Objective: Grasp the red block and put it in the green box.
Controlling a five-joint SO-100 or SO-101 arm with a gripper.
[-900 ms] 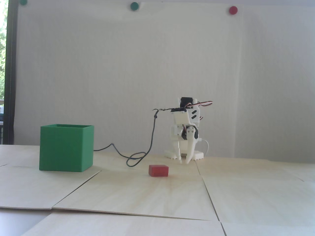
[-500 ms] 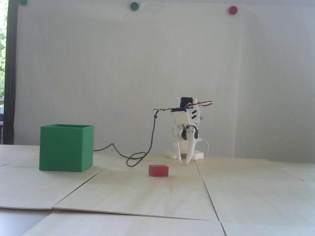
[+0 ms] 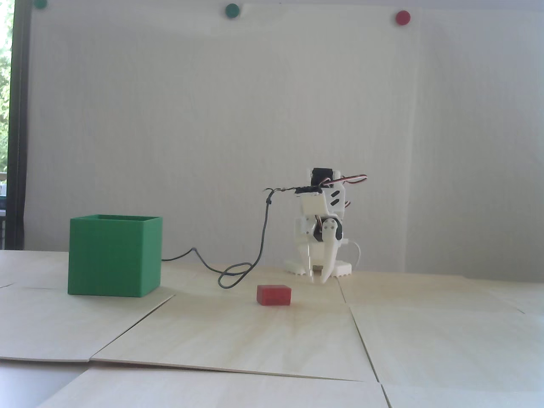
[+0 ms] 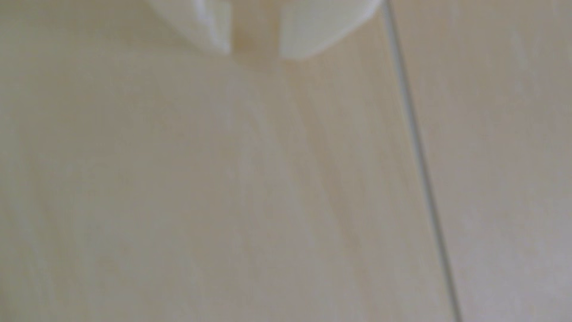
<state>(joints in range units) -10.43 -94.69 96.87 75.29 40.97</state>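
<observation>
End effector (image 3: 318, 280) status: the two white fingers are pointing down at the tabletop (image 3: 238, 335) with a narrow gap between the tips, gripping nothing; the wrist view is confirming the gap (image 4: 254, 52) over bare wood. The red block (image 3: 274, 295) is lying flat on the tabletop at centre frame of the fixed view, lower left of the fingertips and clear of them. The green box (image 3: 114, 256) is standing at left of frame, well apart from the block, opening facing up. A dark cable (image 3: 238, 272) is looping on the tabletop between box and block.

Probable faults: the narrow gap is likely too small to straddle the block, so a descent may push it aside. During transfer toward the box, the arm may be snagging the cable loop.
</observation>
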